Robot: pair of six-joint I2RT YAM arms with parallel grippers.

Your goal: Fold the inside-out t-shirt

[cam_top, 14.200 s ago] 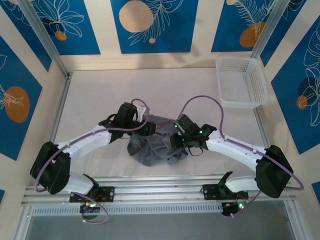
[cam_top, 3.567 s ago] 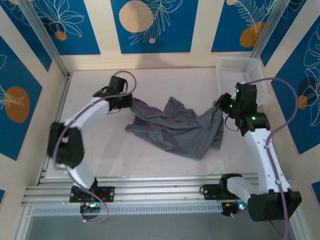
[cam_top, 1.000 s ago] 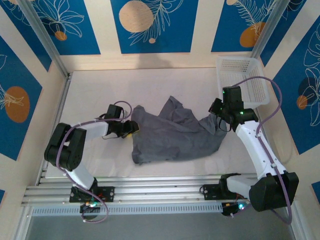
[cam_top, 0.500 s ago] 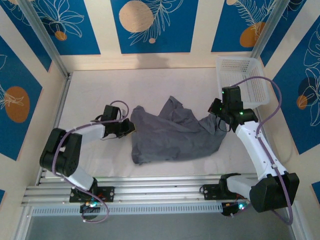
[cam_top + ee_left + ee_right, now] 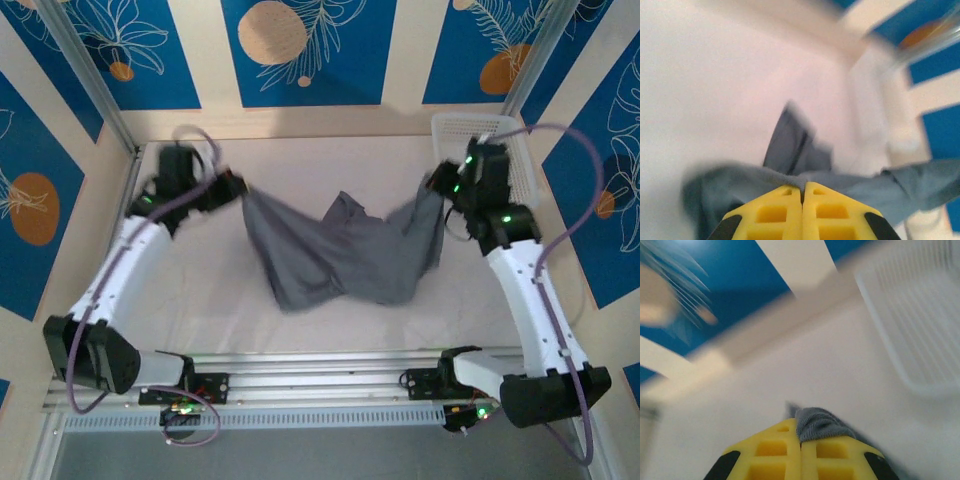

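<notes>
The slate-grey t-shirt [image 5: 340, 250] is held up at both ends by my arms, its middle still lying on the white table, with its lower edge bunched. My left gripper [image 5: 237, 190] is shut on the shirt's left corner, high at the back left. In the left wrist view the yellow fingers [image 5: 775, 212] meet with grey cloth [image 5: 740, 175] pinched at their tips. My right gripper [image 5: 436, 190] is shut on the shirt's right corner beside the basket. The right wrist view shows a grey fold [image 5: 822, 425] clamped between the yellow fingers [image 5: 835, 455]. No yellow tag is visible.
A white plastic basket [image 5: 520, 165] stands at the back right corner, just behind the right arm's wrist. Metal frame posts [image 5: 90, 85] and blue patterned walls close in the table. The aluminium rail [image 5: 320, 365] runs along the near edge.
Both arms have lifted and pulled apart, the left one swinging up to the back left. The shirt's two ends have risen off the table, but its middle still lies on it.
</notes>
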